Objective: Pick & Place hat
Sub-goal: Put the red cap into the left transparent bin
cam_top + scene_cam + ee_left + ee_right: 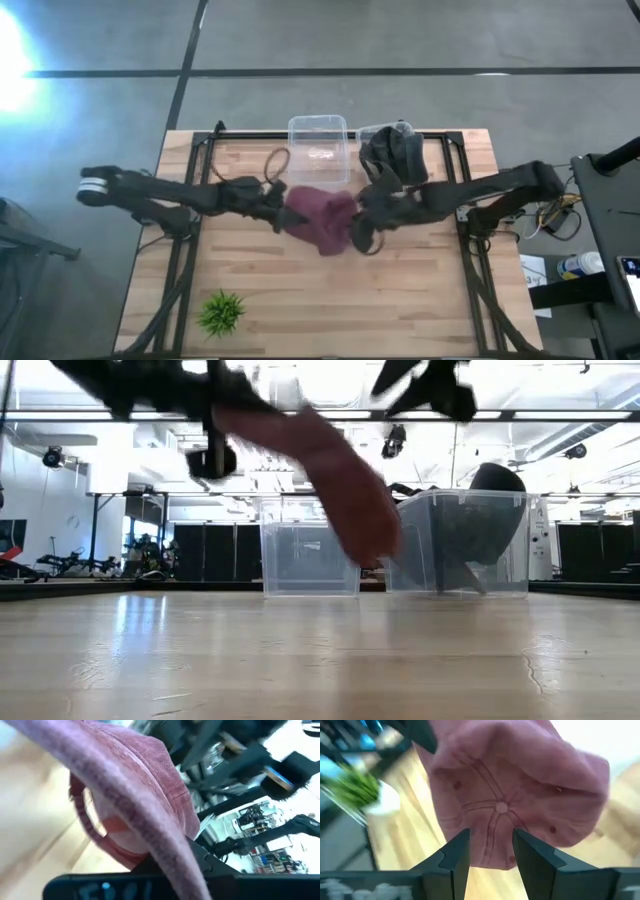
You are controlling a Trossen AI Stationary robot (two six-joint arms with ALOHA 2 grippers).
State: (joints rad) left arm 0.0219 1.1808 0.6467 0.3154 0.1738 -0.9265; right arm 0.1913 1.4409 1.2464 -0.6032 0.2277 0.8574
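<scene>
The hat (320,215) is a maroon cap, held in the air over the middle of the table. It hangs slanting down in the low view (340,480). My left gripper (275,210) is at its left side and shut on it. My right gripper (362,222) is at its right side and open. In the right wrist view the two fingers (490,845) stand apart just before the crown (520,780), near its top button (501,808). I cannot tell whether they touch it. My left gripper (170,865) holds the hat by its brim (175,855), pinched between the fingers; the gripper body hides the exact spot. It comes level from the table's left side. The hat is lifted clear, its crown (365,530) hanging down toward the right.
Two clear bins stand at the far edge: one (318,140) beside another (392,150) that holds dark hats. A small green plant (222,312) sits near the near-left corner. The dark loop (277,160) left of the bins is my left gripper's cable. Bare wood lies toward the near edge.
</scene>
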